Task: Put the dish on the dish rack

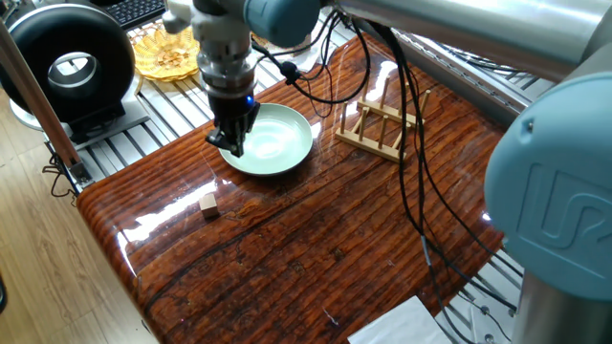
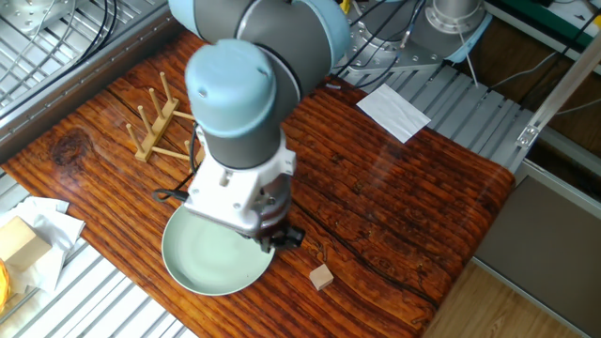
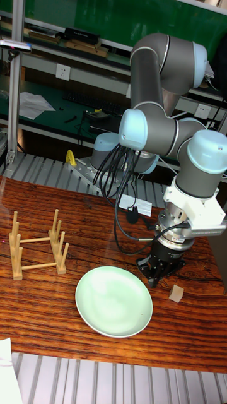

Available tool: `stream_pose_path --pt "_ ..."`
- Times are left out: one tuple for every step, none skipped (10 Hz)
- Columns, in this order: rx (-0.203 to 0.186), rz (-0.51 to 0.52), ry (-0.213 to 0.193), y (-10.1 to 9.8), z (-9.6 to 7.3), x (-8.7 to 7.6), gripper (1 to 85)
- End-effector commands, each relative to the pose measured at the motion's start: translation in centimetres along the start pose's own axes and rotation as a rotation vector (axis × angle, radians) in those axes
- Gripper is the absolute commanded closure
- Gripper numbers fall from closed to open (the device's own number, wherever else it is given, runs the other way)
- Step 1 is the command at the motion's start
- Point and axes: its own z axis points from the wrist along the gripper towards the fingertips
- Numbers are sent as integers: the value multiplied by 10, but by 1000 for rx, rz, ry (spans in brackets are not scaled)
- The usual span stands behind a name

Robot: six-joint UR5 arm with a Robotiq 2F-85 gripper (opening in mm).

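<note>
Bright, even overhead light throws white glare on the glossy table [image 1: 316, 239]; frames are sharp.

Layout on the table [image 1: 316, 239], placed relative to the gripper [image 1: 232, 145], which stands over the rim of the dish [image 1: 273, 140]: in one fixed view the dish spreads to the gripper's right, the rack [image 1: 381, 122] stands farther right and close beside the dish, and the cube [image 1: 208, 204] lies in front of the gripper toward the near edge. Behind the gripper, off the table, sit a basket [image 1: 170, 50] and, left of it, a round device [image 1: 65, 62]. A paper sheet [image 2: 394, 111] lies at the far edge in the other fixed view.
</note>
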Motion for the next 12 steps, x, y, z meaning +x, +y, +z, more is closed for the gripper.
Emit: stream_pose_path --pt "22 -29 -21 -1 8 0 847" --pt "72 -33 -16 -13 4 1 847" --pt "118 -32 -20 -24 -1 -1 847" --pt "112 -31 -9 -22 -6 2 847" --pt "109 -28 -7 -20 -14 2 847" --pt "106 -26 4 -18 -22 5 847" --pt "98 -27 4 -16 -22 5 847" --pt "78 -27 -11 -11 -14 2 847" --pt "37 -17 -29 0 -7 -2 847" --pt "5 -12 -39 8 -2 -3 847" --pt "-19 -6 -42 15 1 -3 847" --pt "-22 -8 -47 17 5 -3 847"
